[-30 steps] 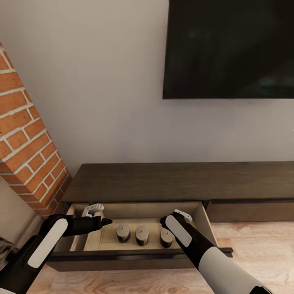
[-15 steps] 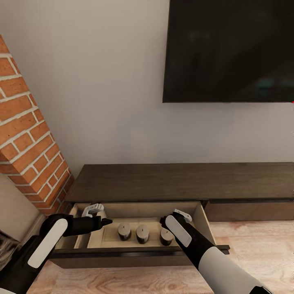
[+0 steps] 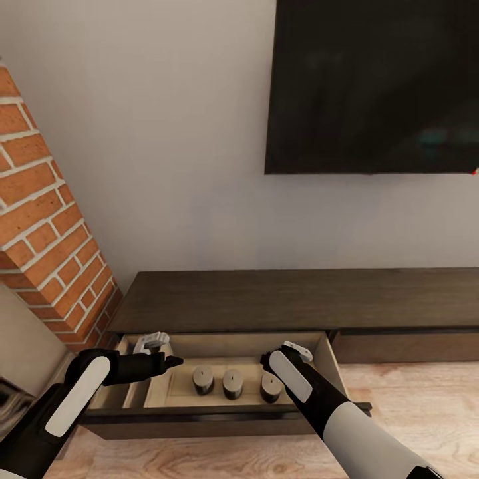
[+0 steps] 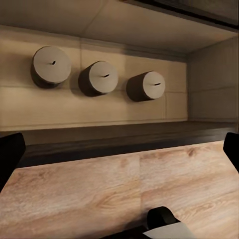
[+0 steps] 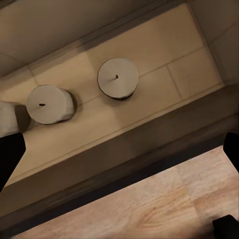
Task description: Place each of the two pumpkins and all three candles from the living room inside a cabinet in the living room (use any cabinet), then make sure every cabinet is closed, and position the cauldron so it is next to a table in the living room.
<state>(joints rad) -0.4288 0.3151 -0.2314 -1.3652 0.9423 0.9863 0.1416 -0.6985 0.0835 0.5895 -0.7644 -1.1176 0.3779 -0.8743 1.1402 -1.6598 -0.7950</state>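
Well, three candles (image 3: 232, 384) stand in a row on the pale floor of the open drawer (image 3: 219, 420) at the left end of the cabinet (image 3: 299, 299), a little apart, wicks up, so each short axis runs vertical and none has tipped. No pumpkins are in sight. Both arms hang over the drawer's near edge: the left gripper (image 3: 154, 343) over its far left corner, the right gripper (image 3: 296, 351) just right of the row. Each wrist view has dark finger tips at its two outer edges with nothing between, so both look spread and empty. My guess is the drawer gets shut next, or the robot goes for the pumpkins. To close it well, lift both grippers clear first, then press squarely on the dark front, slowly, so the candles stay upright
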